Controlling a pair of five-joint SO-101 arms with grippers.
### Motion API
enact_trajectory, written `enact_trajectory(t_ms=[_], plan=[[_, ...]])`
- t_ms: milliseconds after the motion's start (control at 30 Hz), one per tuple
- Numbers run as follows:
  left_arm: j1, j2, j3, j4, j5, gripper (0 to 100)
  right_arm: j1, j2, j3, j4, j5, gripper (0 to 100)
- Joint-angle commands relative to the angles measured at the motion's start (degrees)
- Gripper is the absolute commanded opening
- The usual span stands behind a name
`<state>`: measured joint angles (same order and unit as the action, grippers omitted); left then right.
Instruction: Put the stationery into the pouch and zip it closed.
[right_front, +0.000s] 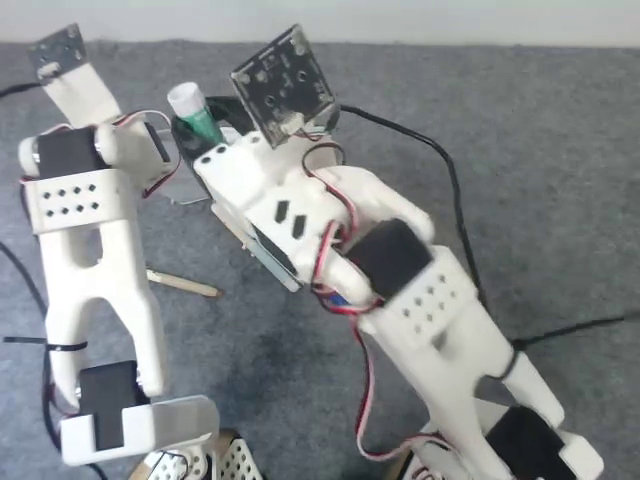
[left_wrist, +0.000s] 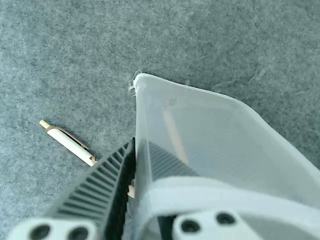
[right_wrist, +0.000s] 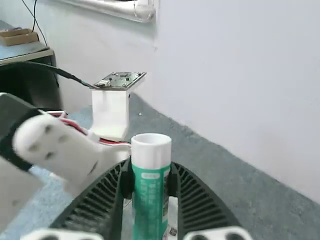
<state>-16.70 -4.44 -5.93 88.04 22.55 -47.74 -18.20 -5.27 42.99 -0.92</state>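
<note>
The right claw (right_wrist: 150, 169) is clamping a green glue stick (right_wrist: 150, 192), holding it upright. The left claw (left_wrist: 140, 147) is pinching the clear pouch (left_wrist: 210, 145) by its edge, and a pen (left_wrist: 67, 141) is lying on the grey mat (left_wrist: 75, 50) just beside it.

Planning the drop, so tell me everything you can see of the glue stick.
The glue stick is a green tube with a white cap and white print, plastic by the look. It stands upright, cap up, clamped between the dark ribbed fingers of the right tool. Nothing else touches the visible part; its lower end is hidden.
</note>
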Motion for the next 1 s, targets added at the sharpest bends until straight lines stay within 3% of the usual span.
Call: enact_trajectory(t_ms=[0,433,733,967], plan=[[-0.3,1.7,-0.7,-1.0,-0.6,1,1.8,0.0,2.2,-9.5,1.0,0.7],[-0.3,1.2,0.1,-1.1,-0.6,1,2.4,0.7,13.8,-27.4,1.2,0.7],[-0.4,1.2,0.1,-1.1,-0.6,1,2.4,0.8,25.1,-43.6,9.6,0.7],[-0.4,1.2,0.1,-1.1,-0.6,1,2.5,0.8,29.9,-45.9,9.3,0.7]])
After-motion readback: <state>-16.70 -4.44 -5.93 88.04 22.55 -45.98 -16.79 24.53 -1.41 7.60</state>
